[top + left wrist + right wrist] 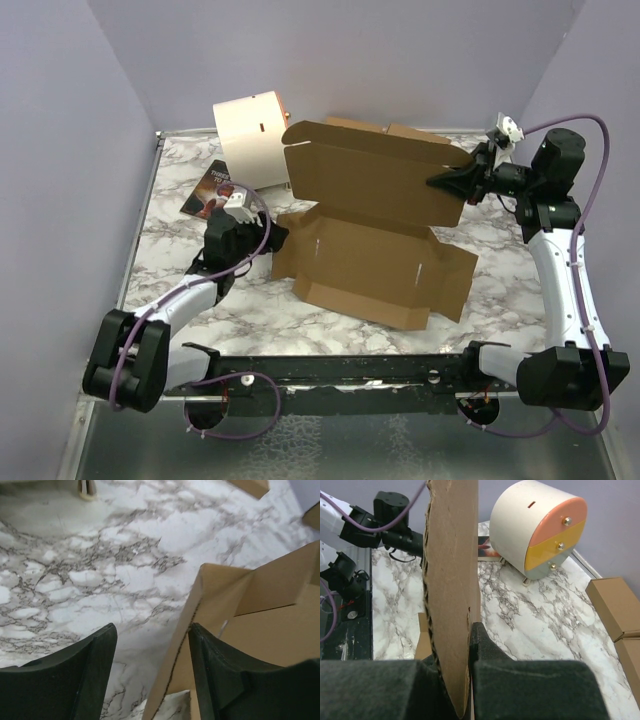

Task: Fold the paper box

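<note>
The left hand (266, 238) sits low over the worktop (500, 300), its fingers (97, 670) parted to a middling gap with nothing clamped between them. The raised edge of the side flap (220, 595) of the paper box (365, 262) runs up through that gap, close to one finger and well clear of the other. That placement looks meant to pinch the flap or nudge it inward.

Just past this hand's fingertips, the box's tray lies flat on the worktop, with its walls only partly raised. Its lid (370, 172) is tipped up behind it.

The right hand (440, 182) is closed flat on the outer edge of that lid, the cardboard sandwiched tight between both fingers. Holding the lid up probably leaves the tray uncovered, so the flaps can be turned in before it comes down. The fold seems only partway done.

Beyond the right hand's fingertips, past the lid, a cream drum (535, 530) stands on its small feet. Two small closed boxes (615, 600) lie off to one side of that hand. A booklet (208, 185) lies farther out beyond the left hand, near the drum.
</note>
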`<action>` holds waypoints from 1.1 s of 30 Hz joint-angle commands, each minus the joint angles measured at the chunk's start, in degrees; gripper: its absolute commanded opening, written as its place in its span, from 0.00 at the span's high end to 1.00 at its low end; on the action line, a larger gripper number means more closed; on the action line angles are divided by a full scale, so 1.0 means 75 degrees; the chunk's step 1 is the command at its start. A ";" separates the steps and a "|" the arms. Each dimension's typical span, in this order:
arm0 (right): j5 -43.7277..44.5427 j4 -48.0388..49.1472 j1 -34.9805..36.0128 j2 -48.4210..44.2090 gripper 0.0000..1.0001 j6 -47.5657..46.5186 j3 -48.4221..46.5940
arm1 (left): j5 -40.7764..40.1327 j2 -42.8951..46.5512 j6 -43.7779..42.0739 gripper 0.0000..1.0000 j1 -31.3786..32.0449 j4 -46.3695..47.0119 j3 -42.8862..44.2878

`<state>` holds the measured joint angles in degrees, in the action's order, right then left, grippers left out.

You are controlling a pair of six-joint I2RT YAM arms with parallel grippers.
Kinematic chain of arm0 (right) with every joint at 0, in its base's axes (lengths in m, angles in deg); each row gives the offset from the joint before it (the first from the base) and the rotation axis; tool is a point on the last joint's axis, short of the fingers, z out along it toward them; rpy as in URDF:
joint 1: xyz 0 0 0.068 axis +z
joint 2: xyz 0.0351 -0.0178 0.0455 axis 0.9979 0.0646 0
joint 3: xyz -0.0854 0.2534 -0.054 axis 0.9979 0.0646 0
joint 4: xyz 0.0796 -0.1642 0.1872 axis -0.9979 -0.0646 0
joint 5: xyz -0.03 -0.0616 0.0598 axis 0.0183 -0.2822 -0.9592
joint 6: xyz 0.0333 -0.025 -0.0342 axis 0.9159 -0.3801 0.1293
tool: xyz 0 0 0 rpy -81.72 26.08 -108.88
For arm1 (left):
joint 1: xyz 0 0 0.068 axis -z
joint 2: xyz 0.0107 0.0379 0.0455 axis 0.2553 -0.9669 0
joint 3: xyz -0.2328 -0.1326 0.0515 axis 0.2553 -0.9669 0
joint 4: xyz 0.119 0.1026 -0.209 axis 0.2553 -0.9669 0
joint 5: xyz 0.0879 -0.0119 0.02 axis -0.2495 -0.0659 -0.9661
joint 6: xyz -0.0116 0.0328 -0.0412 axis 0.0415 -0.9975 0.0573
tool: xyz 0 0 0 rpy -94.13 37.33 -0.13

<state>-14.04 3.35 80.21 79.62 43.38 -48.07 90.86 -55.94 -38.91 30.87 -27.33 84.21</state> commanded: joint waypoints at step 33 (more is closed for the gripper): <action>-0.0802 0.1709 -0.0196 0.1604 0.99 0.3157 -0.0055 | -0.0739 -0.3642 -0.2268 1.00 0.0961 0.9292 -0.1074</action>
<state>-15.29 17.64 78.77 92.51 67.95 -50.81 85.85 -82.83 -53.99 37.34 27.71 78.55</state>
